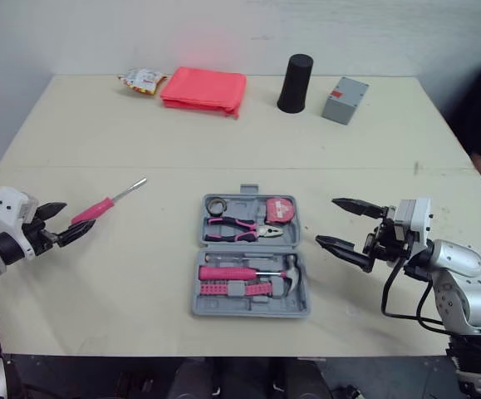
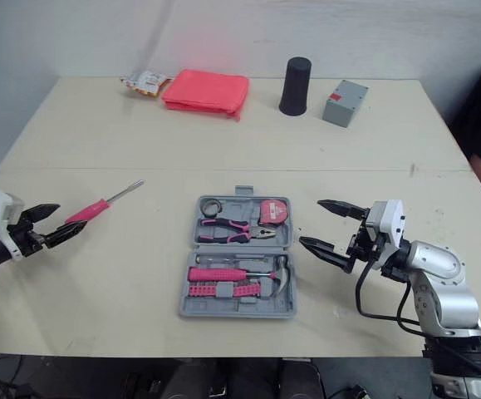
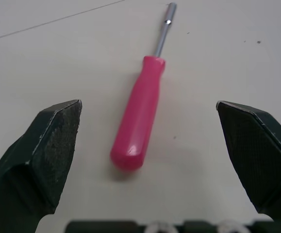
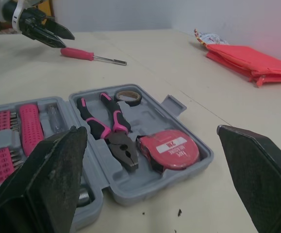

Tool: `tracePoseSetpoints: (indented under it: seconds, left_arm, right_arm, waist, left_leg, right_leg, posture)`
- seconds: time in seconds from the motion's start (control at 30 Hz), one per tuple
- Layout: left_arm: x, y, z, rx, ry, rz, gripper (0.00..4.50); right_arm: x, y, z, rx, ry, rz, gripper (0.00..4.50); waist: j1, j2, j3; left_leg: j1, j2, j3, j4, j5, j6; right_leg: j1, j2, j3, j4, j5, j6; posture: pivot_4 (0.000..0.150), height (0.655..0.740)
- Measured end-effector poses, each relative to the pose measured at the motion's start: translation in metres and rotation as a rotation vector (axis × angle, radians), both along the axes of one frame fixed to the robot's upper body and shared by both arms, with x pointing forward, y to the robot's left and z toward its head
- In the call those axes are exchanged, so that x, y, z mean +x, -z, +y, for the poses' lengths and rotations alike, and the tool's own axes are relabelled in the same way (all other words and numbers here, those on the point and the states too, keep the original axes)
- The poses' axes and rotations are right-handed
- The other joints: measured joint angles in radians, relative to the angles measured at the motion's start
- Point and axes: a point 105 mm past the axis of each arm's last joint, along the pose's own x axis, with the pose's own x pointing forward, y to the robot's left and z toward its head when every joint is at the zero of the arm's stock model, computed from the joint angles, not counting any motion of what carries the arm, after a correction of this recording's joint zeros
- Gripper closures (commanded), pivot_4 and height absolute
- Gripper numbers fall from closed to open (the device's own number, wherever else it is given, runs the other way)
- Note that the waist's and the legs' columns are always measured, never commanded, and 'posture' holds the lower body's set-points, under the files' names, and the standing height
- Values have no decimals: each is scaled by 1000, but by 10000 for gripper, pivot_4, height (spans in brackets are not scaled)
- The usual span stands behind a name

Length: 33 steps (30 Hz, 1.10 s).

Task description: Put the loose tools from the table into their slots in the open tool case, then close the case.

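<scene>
left wrist view: left gripper (image 3: 148,104) gapes at the screwdriver (image 3: 138,121) butt, left of the case (image 1: 248,309); if i close short it'll squirt away. right gripper (image 1: 340,223) is spread too.

Head stereo pair sits high, looking forward and down over the whole bench (image 1: 223,141), so both eyes share pretty much the same scene, just nudged sideways. Left wrist cam is low and really close, looking along its own fingers (image 3: 53,145) at the pink screwdriver (image 3: 139,116). Right wrist cam skims the bench from 3 o'clock, facing 9 o'clock across the open tool case (image 4: 150,115), and it shares that screwdriver and the left end effector (image 4: 68,41) far off.
</scene>
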Motion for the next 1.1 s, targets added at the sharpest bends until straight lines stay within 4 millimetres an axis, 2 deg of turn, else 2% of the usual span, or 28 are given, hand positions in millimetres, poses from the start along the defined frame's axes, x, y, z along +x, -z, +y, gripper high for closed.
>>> tracePoseSetpoints:
  seconds: [0.1,0.17,0.23,0.27,0.33,0.4,0.43,0.53,0.57,0.7,0.77,0.87,0.9,0.93,0.97,1.03,1.1]
  left_arm:
    - [20,11,-6,29,-7,79,0]
    - [24,21,-5,29,-37,127,0]
    - [27,20,-5,27,-41,122,0]
    - [27,20,-4,22,-43,121,5400]
    - [28,21,-4,23,-43,118,9450]
    - [22,23,-8,36,9,113,19703]
    - [20,24,-8,32,20,112,22633]
    - [14,27,-9,38,38,90,36392]
    - [12,29,-11,52,53,66,39193]
    - [12,30,-22,29,82,11,39147]
    - [11,23,-25,24,93,-28,39147]
    - [13,-18,-53,27,168,-192,39147]
    - [6,-36,-73,63,250,-248,39147]
    - [-2,-46,-89,84,319,-271,39147]
    - [-19,-61,-124,110,469,-306,39147]
    - [-46,-70,-162,108,661,-289,39147]
    - [-62,-69,-181,120,773,-231,39147]
  right_arm:
    - [-6,6,-1,-6,5,14,258]
    - [-9,6,0,-9,4,12,258]
    - [-9,6,0,-8,8,10,258]
    - [-9,5,0,-9,9,7,0]
    - [-10,5,1,-9,9,3,0]
    - [-13,10,-1,-11,18,19,0]
    - [-14,12,-2,-11,20,28,0]
    - [-17,18,-3,-12,25,50,0]
    - [-18,18,-3,-12,25,51,0]
    - [-18,18,-3,-15,20,48,0]
    - [-17,16,-2,-19,14,39,0]
    - [-21,13,-7,-54,-8,1,0]
    - [-24,11,-9,-78,-24,-13,0]
    - [-26,11,-11,-100,-36,-9,0]
    - [-29,13,-16,-138,-52,5,0]
    - [-30,14,-22,-161,-64,11,0]
    - [-31,15,-25,-161,-67,17,0]
  waist:
    - [2,0,0]
    - [-2,0,0]
    - [0,-1,0]
    - [1,-1,0]
    - [1,-1,0]
    - [2,-1,0]
    - [2,-1,0]
    - [0,-1,0]
    - [0,-1,0]
    - [3,-1,0]
    - [3,-1,0]
    - [7,-3,2]
    - [5,-4,2]
    - [5,-4,2]
    - [3,-4,2]
    - [3,-4,2]
    - [0,-2,3]
  left_leg:
    - [0,0,1,1,1,0]
    - [0,0,3,1,1,1]
    - [0,0,3,1,1,1]
    - [0,0,3,2,1,1]
    - [0,0,2,2,1,1]
    - [0,0,2,2,1,1]
    - [0,0,3,2,1,1]
    - [0,0,3,2,1,1]
    - [0,0,3,3,1,1]
    - [0,1,2,4,0,1]
    - [0,1,2,4,0,1]
    - [-3,0,-1,6,0,2]
    - [-3,0,-1,5,0,2]
    - [-3,-1,-1,5,0,2]
    - [-2,-1,-1,5,-1,3]
    - [-2,-1,0,5,-1,3]
    - [0,0,1,5,0,2]
  right_leg:
    - [0,1,1,0,0,0]
    - [0,1,2,0,0,1]
    - [0,1,2,0,0,1]
    - [-1,1,2,0,0,1]
    - [0,1,2,0,0,1]
    - [0,1,3,0,0,1]
    - [0,1,3,0,0,1]
    - [0,1,4,0,0,1]
    - [0,1,4,1,1,1]
    - [0,0,4,2,1,1]
    - [0,0,4,2,1,1]
    - [0,-1,11,1,1,1]
    - [0,-1,13,0,1,2]
    - [1,-1,14,-1,2,3]
    - [2,-1,16,-3,2,4]
    - [3,0,17,-4,2,4]
    - [3,2,16,-3,2,4]
  posture:
    - [1500,7400]
    - [1500,7400]
    - [1500,7400]
    - [1500,7400]
    - [1500,7400]
    - [1500,7400]
    - [1500,7400]
    - [1500,7400]
    - [1500,7400]
    - [1500,7400]
    - [1500,7400]
    - [1500,7400]
    - [1500,7400]
    - [1500,7400]
    - [1500,7400]
    - [1500,7400]
    - [1500,7400]
